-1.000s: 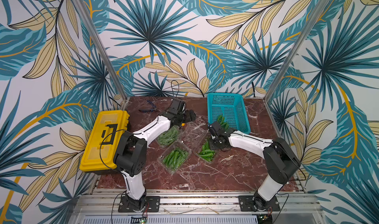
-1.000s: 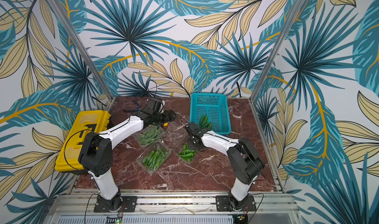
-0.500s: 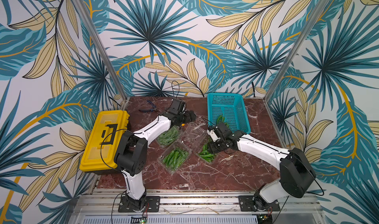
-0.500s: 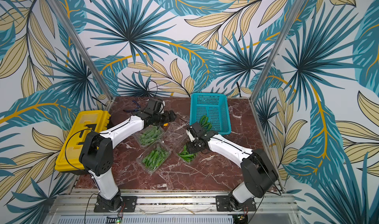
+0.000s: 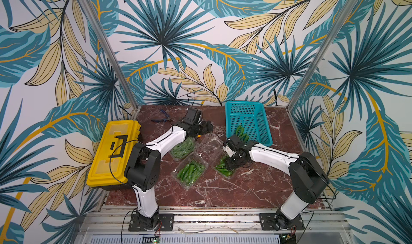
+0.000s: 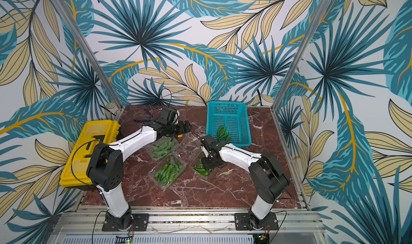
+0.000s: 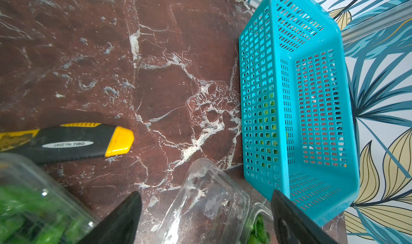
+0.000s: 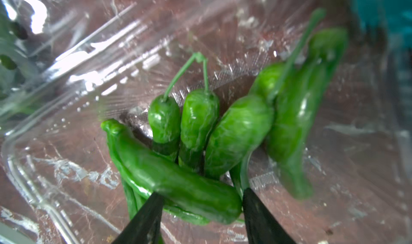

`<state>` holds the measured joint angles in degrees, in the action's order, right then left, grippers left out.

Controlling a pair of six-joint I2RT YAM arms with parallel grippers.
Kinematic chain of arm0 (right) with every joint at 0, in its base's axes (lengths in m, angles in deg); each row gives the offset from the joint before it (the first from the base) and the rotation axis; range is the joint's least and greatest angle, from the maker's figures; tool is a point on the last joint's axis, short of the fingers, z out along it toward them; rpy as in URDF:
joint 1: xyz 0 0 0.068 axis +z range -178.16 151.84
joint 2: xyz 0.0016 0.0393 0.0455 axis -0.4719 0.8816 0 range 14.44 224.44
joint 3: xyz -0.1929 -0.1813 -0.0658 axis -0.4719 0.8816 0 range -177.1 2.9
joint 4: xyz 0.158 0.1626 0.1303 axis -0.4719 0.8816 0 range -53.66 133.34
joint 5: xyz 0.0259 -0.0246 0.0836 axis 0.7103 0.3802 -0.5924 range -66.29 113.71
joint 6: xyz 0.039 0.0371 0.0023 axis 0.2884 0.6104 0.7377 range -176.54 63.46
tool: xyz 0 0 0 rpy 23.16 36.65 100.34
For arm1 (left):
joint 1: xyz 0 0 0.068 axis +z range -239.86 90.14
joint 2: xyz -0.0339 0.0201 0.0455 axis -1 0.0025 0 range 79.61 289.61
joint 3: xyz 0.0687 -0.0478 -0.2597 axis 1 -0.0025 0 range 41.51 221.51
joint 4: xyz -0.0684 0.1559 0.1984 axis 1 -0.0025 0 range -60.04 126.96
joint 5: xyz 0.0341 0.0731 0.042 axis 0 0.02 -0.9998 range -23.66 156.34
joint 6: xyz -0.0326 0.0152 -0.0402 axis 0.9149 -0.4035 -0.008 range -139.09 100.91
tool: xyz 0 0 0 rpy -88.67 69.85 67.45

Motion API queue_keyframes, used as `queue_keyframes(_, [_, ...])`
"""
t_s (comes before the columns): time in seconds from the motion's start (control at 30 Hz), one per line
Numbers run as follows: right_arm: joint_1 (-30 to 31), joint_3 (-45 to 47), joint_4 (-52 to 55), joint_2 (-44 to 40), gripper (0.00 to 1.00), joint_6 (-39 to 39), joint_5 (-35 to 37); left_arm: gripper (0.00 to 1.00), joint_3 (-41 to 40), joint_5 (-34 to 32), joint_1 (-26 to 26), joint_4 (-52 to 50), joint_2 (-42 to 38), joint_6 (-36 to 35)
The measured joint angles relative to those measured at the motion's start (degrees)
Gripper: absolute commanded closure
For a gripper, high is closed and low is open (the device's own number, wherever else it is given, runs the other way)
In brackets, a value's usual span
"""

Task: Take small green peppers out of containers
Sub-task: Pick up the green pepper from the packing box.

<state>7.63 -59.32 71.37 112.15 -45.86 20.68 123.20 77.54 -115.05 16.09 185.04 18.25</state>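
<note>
Three clear containers lie mid-table: a back one, a front one and a right one with its lid flipped open. All hold small green peppers. My right gripper points down into the right container. In the right wrist view it is open, its fingers either side of one pepper lying across several others. My left gripper hovers open over the table behind that lid, nothing between its fingers.
A teal basket at the back right holds a few peppers. A yellow-and-black utility knife lies by the left gripper. Blue pliers lie at the back. A yellow toolbox sits on the left edge.
My right gripper has moved from beside the basket's front down into the right container, its jaws widening. The left arm has hardly moved.
</note>
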Motion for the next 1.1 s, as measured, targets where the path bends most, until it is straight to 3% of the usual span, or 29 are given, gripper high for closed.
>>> queue_keyframes(0.17, [0.17,-0.87,-0.85,0.96,0.49,0.02,0.04,0.08,0.00,0.11,0.00,-0.04,0.09,0.02])
queue_keyframes(0.4, [0.33,-0.72,-2.54,2.10,0.80,0.33,-1.75,0.08,0.31,0.39,0.00,-0.13,0.74,0.02])
queue_keyframes(0.63, [0.42,0.92,-5.16,1.33,0.94,0.92,-3.04,0.07,0.44,0.66,-0.31,-0.48,1.36,0.00])
queue_keyframes(0.8, [0.42,3.37,-5.64,-2.95,1.00,1.09,-2.71,0.07,0.44,1.18,-0.61,-0.57,1.36,-0.20])
queue_keyframes(1.1, [0.42,4.68,-8.48,-12.98,1.00,2.45,2.01,0.07,0.44,1.49,-1.51,-0.61,1.36,-0.90])
